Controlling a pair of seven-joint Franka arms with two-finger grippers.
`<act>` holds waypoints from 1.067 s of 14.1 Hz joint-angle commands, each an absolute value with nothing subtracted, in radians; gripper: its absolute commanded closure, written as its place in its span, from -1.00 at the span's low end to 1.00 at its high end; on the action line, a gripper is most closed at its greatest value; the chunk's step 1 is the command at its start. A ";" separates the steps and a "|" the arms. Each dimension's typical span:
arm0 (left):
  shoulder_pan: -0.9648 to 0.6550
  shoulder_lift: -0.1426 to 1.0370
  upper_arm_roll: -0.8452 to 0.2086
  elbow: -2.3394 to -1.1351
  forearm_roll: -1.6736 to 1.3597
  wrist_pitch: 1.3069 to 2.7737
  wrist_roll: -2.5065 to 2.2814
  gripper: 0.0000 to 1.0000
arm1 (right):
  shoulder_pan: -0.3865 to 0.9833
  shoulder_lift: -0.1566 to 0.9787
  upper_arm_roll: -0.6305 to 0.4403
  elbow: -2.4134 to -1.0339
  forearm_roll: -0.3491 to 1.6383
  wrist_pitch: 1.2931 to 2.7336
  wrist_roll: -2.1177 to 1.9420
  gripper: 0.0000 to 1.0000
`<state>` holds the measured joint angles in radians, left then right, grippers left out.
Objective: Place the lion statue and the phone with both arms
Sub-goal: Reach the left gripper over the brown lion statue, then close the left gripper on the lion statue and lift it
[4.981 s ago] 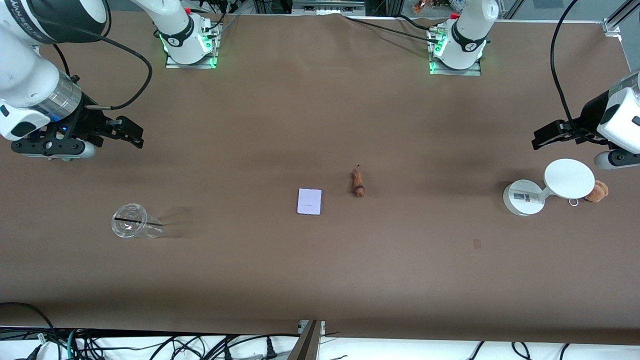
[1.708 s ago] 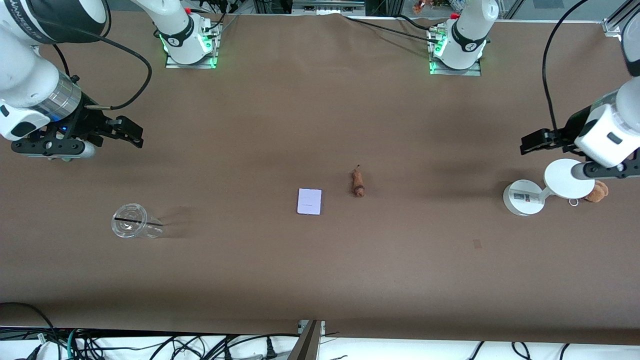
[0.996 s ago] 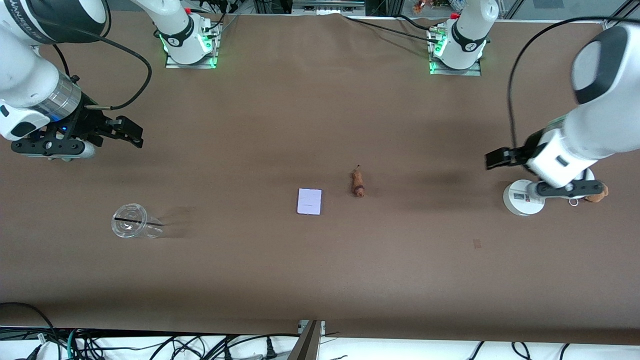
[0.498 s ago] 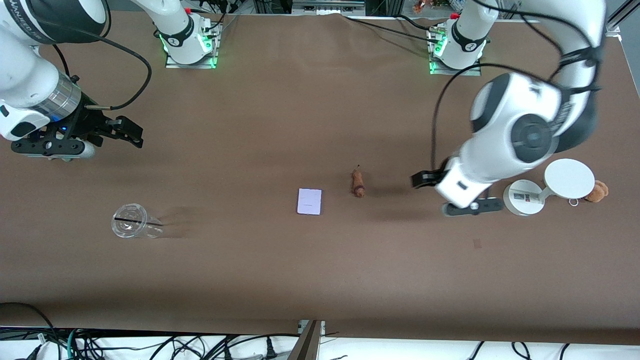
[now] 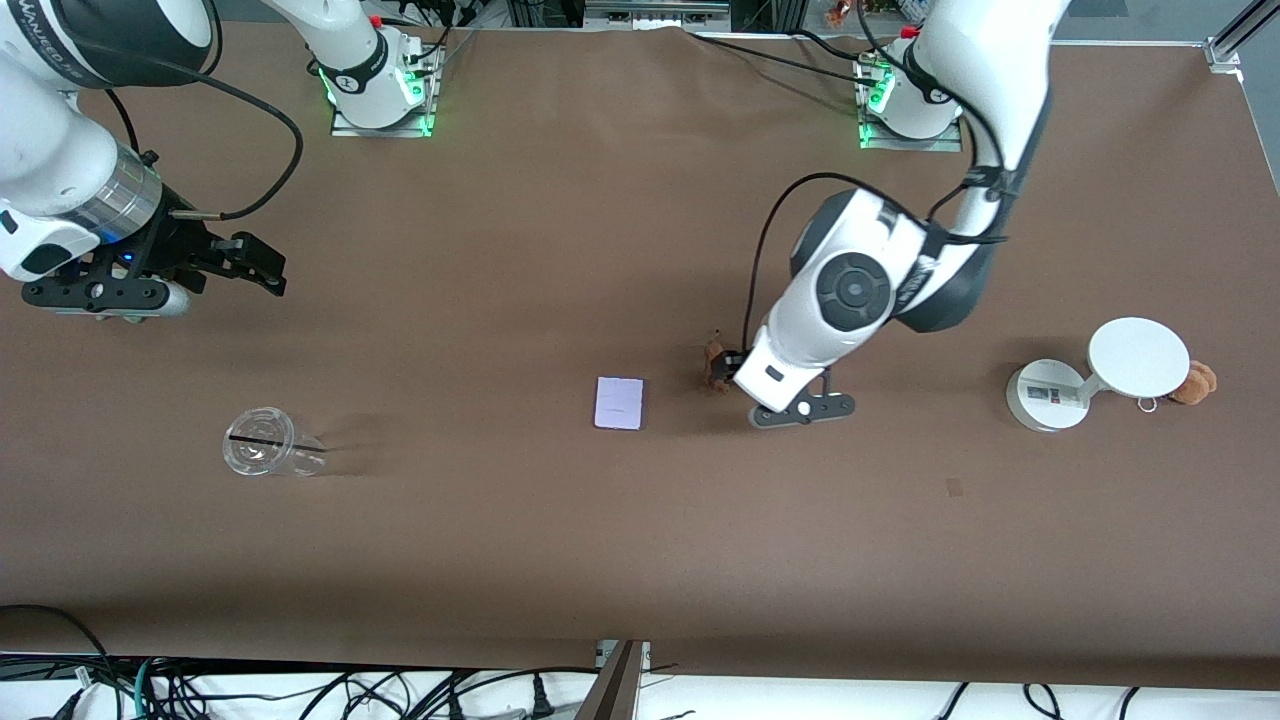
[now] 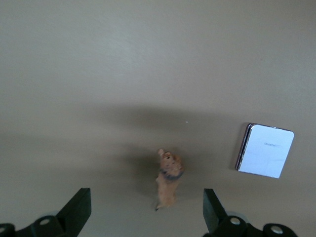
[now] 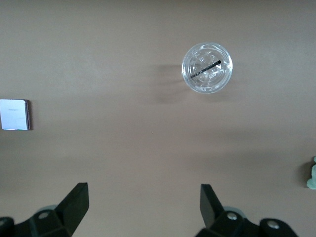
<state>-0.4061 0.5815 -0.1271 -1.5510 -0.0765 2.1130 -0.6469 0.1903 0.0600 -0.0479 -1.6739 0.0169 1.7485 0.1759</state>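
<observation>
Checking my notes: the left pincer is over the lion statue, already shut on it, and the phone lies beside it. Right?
Not shut: the left wrist view shows the left pincer open over the lion statue, not gripping. The phone does lie beside it.

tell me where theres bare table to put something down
Bare stretches: between the clear cup and the phone; between the left gripper, open over the lion statue, and the white stand; and the whole strip nearer the front camera. Crowded: around phone and statue, and by the stand with the tan plush. The right gripper waits open.
</observation>
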 commanded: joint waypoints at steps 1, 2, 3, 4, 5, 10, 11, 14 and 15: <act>-0.451 0.555 -0.109 -1.673 -0.069 2.250 -0.692 -1.00 | 0.179 0.049 -0.040 -1.681 0.025 1.744 0.170 -1.00; -0.459 0.561 -0.110 -1.692 -0.046 2.273 -0.707 -1.00 | 0.179 0.049 -0.040 -1.681 0.025 1.744 0.169 -1.00; -0.468 0.569 -0.110 -1.698 -0.022 2.287 -0.727 -1.00 | 0.179 0.049 -0.040 -1.681 0.025 1.744 0.169 -1.00; -0.483 0.584 -0.110 -1.697 -0.005 2.302 -0.756 -1.00 | 0.179 0.049 -0.040 -1.681 0.025 1.744 0.169 -1.00; -0.497 0.603 -0.109 -1.697 0.023 2.330 -0.788 -1.00 | 0.179 0.051 -0.040 -1.681 0.025 1.744 0.169 -1.00; -0.502 0.658 -0.110 -1.697 0.083 2.428 -0.822 -1.00 | 0.179 0.049 -0.040 -1.681 0.025 1.744 0.169 -1.00; -0.508 0.666 -0.110 -1.697 0.084 2.437 -0.824 -1.00 | 0.179 0.049 -0.040 -1.681 0.025 1.744 0.169 -1.00; -0.514 0.670 -0.110 -1.698 0.084 2.437 -0.830 -0.81 | 0.179 0.051 -0.040 -1.681 0.025 1.746 0.169 -1.00; -0.515 0.669 -0.110 -1.703 0.084 2.436 -0.851 -0.62 | 0.179 0.051 -0.040 -1.681 0.025 1.744 0.169 -0.99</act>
<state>-0.4974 0.6748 -0.1239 -1.6970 0.0592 2.4290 -0.8067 0.1902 0.0600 -0.0479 -1.6741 0.0169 1.7485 0.1759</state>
